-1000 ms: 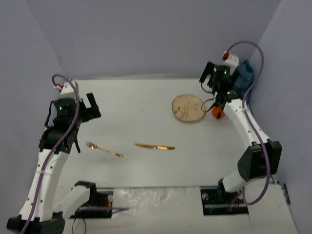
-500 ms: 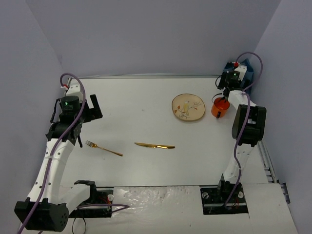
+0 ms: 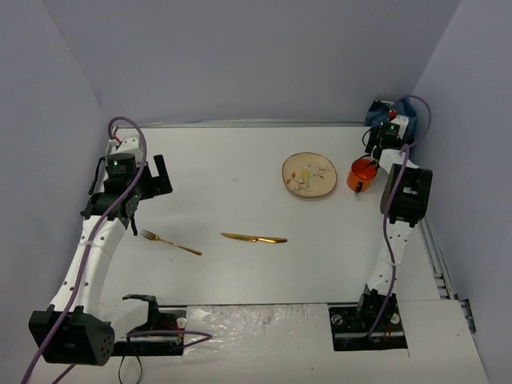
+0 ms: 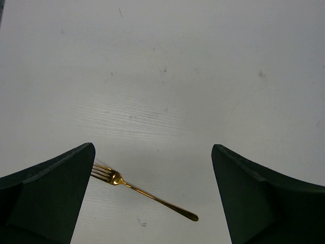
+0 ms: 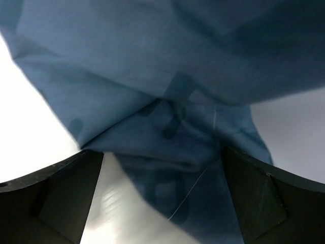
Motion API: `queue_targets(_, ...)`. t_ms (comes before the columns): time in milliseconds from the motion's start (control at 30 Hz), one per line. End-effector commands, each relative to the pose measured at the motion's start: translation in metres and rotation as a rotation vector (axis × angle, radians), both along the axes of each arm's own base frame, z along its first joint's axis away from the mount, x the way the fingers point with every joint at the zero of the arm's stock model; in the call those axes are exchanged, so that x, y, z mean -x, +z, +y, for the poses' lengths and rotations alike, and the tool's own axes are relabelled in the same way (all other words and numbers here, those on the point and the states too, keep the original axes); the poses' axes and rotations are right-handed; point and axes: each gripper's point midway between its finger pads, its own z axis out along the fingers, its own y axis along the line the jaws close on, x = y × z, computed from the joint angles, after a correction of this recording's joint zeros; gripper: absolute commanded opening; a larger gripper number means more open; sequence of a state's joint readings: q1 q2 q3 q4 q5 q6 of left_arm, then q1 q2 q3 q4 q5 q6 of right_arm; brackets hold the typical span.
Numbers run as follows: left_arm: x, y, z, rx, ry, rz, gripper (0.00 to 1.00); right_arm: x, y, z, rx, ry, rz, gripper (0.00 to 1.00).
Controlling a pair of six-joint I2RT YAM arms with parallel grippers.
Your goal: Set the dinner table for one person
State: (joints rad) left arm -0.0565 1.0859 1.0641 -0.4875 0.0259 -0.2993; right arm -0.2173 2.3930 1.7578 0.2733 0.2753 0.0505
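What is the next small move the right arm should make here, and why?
Probably lower the right gripper a little and close it on the crumpled blue cloth. Its jaws stand open over the cloth's folds in the far right corner, and the cloth likely has to be spread on the table before the plate goes on it.

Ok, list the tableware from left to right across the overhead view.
fork → knife → plate → orange mug
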Motion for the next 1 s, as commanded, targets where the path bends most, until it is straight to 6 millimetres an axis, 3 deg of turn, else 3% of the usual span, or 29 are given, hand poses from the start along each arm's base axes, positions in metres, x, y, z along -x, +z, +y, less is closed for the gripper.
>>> queue_targets(0, -0.014, 0.032, -0.002, 0.018, -0.016, -0.108, 0.97, -0.023, 0.04, -0.004, -0.003, 0.047, -0.085, 0.98)
queue_targets(100, -0.014, 0.032, -0.003, 0.022, -0.017, -0.108, 0.97, -0.028, 0.035, -0.003, -0.032, 0.078, -0.067, 0.85)
queue_targets(233, -0.014, 0.03, -0.004, 0.025, -0.022, -0.104, 0.97, -0.031, 0.033, -0.001, -0.072, 0.105, -0.077, 0.4)
queue_targets(333, -0.015, 0.028, -0.006, 0.035, -0.029, -0.1, 0.97, -0.032, 0.033, 0.001, -0.083, 0.12, -0.077, 0.16)
queue_targets(467, -0.016, 0.028, -0.004, 0.04, -0.024, -0.101, 0.97, -0.033, 0.038, 0.005, -0.077, 0.139, -0.078, 0.01)
queue_targets(533, -0.016, 0.029, -0.004, 0.04, -0.022, -0.103, 0.97, -0.038, 0.052, 0.015, -0.063, 0.172, -0.096, 0.0)
queue_targets(733, -0.016, 0.03, -0.004, 0.048, -0.023, -0.108, 0.97, -0.057, 0.143, 0.058, 0.084, 0.271, -0.198, 0.0)
queue_targets(800, -0.015, 0.03, -0.005, 0.054, -0.027, -0.11, 0.97, -0.067, 0.203, 0.086, 0.162, 0.317, -0.287, 0.0)
queue_targets(967, -0.013, 0.034, -0.004, 0.048, -0.024, -0.122, 0.97, -0.078, 0.297, 0.162, 0.225, 0.447, -0.479, 0.0)
